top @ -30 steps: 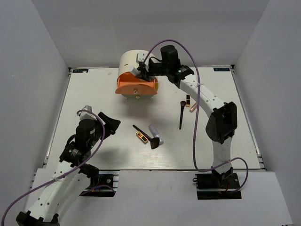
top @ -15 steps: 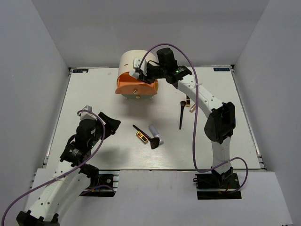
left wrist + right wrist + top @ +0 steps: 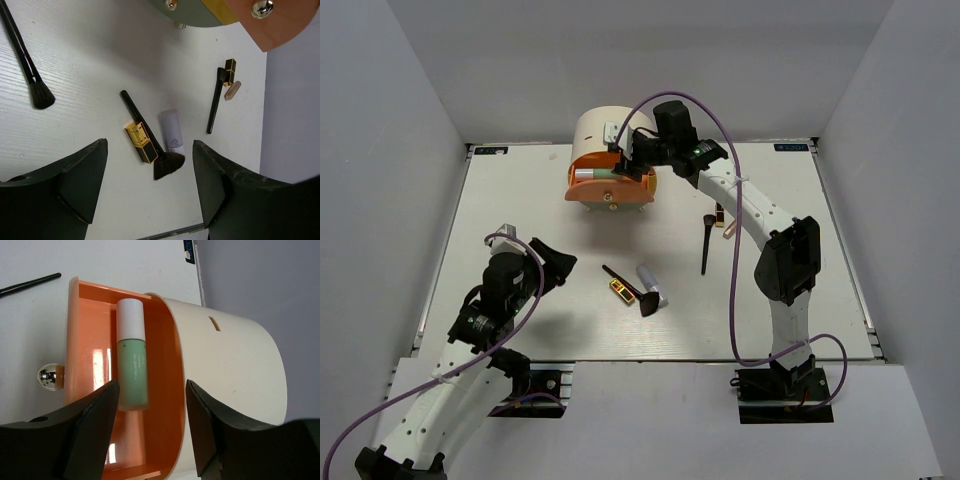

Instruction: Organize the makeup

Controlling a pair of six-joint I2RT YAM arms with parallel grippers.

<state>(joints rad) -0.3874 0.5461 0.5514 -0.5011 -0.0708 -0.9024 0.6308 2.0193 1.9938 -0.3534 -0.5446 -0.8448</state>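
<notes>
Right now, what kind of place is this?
Probably a robot test cell: a white table boxed in by plain grey walls, the left arm and right arm bolted at its near edge.

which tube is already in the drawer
The mint-green tube: it lies inside the open orange drawer. The white-lavender tube lies on the table beside the fan brush.

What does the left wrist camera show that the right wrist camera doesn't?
Only the left wrist: a fan brush, a gold lipstick and a white tube lying close together on the table, plus a round-headed brush apart from them. Only the right wrist: the green tube lying in the open orange drawer of the cream box. Both: part of that drawer with a shiny knob, and an open, empty gripper, the left gripper in one, the right gripper in the other.
</notes>
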